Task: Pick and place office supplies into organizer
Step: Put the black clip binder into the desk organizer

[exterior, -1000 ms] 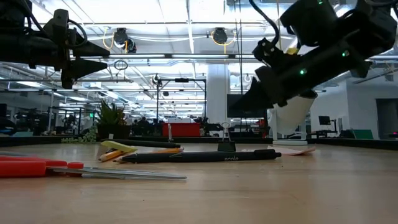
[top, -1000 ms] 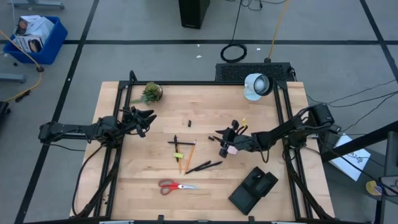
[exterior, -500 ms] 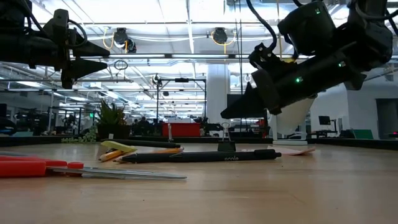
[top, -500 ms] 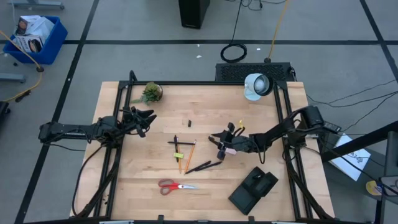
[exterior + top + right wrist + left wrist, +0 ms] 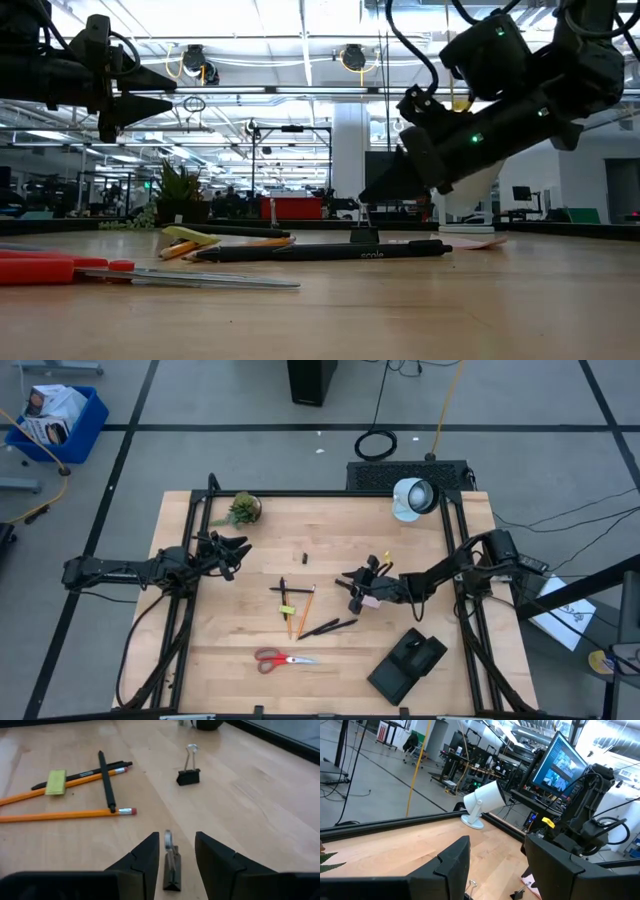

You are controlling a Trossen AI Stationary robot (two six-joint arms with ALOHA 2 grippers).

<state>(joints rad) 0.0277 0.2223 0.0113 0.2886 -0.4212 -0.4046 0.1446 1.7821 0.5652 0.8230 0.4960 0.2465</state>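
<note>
A: Binder clip (image 5: 171,870), small and black, lies on the table (image 5: 260,795) directly under the right gripper (image 5: 175,857), between its two fingers. Fingers spread, one on each side, not pinching yet. A second clip (image 5: 188,772) stands upright farther on, well apart from the first.

B: Handling?

A: Light, stiff, metal by the look. My guess: smooth folded body, likely to skate on bare wood if nudged by one finger alone. Best hold seems across the black body, not the thin wire loop, which would swivel.

B: Rest of the supplies relative to that clip?

A: Pencils (image 5: 65,813) and a black pen (image 5: 106,780) lie crossed beyond it, with a yellow-green eraser-like block (image 5: 55,775) on one pencil. Red-handled scissors (image 5: 283,658) lie well apart, nearer the table's front edge. Organizer (image 5: 406,664) sits near the clip, toward the front.

B: Left gripper (image 5: 232,550)?

A: Waiting, raised, near the potted plant (image 5: 243,509), fingers apart, holding nothing.

B: Unclear?

A: In the high view the arm covers the clip. Organizer compartments cannot be made out.
</note>
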